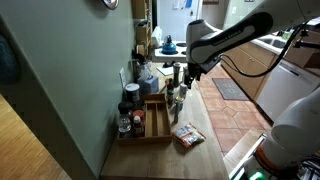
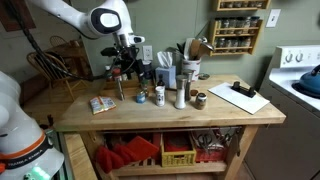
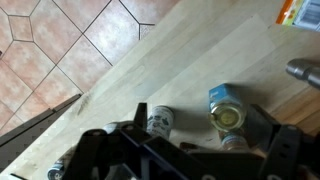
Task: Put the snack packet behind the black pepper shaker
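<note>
Butcher-block table (image 2: 150, 118): pale wood, straight edges, 1 long side against a green wall (image 1: 70, 90) (the opposite side open to a tiled floor (image 3: 60, 50)).

Flat on bare wood near the open edge, toward 1 end of the top: snack packet (image 1: 186, 137) (image 2: 101, 104). Small, rectangular, white and red-orange. Bare wood all round it. Just beside it on the wall side, a shallow wooden tray (image 1: 155, 122) with dividers.

Hanging above the table, clear of the packet and not touching it: gripper (image 1: 185, 82) (image 2: 134, 76), black, on a white arm (image 2: 105, 20).

In the wrist view, fingers (image 3: 140, 118) spread wide with nothing held between them (open, empty). Below them, a white printed shaker and a small blue-labelled jar (image 3: 228, 110), upright on the wood.

In an exterior view, a row of upright shakers along the middle of the top, the tallest a steel cylinder (image 2: 181, 92). Past them, a white sheet on a clipboard (image 2: 240, 97) near the far end.

Under the top, a shelf with red bins (image 2: 130, 152) and 1 yellow basket (image 2: 178, 155).

Which shaker holds black pepper: cannot tell.
</note>
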### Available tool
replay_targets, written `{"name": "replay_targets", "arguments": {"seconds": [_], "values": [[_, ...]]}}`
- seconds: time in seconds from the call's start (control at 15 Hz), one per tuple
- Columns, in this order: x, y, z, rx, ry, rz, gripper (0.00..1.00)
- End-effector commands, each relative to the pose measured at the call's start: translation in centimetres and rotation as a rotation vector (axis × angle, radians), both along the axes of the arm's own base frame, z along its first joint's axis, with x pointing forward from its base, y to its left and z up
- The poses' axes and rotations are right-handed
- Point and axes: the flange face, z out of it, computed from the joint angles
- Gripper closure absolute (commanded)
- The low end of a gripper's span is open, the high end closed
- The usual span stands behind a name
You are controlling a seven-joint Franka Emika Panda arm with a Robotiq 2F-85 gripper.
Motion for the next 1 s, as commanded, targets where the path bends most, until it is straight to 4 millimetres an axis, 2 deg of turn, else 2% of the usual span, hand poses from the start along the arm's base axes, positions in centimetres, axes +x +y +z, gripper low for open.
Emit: {"name": "replay_targets", "arguments": {"seconds": [0.0,0.33,0.6,0.67,0.8,0.93], "values": [[-3.9,0.7,-1.5,-0.004,0.021,0.195,0.00],[-8.3,2.1,-3.7,0.057,0.069,0.452,0.00],[-10.9,4.7,-4.3,0.057,0.080,0.636,0.00],[-9.3,5.7,-3.1,0.070,0.080,0.683,0.00],[-9.7,6.4,-3.1,0.096,0.091,0.736,0.00],[-9.4,6.5,-3.1,0.075,0.085,0.698,0.00]]}}
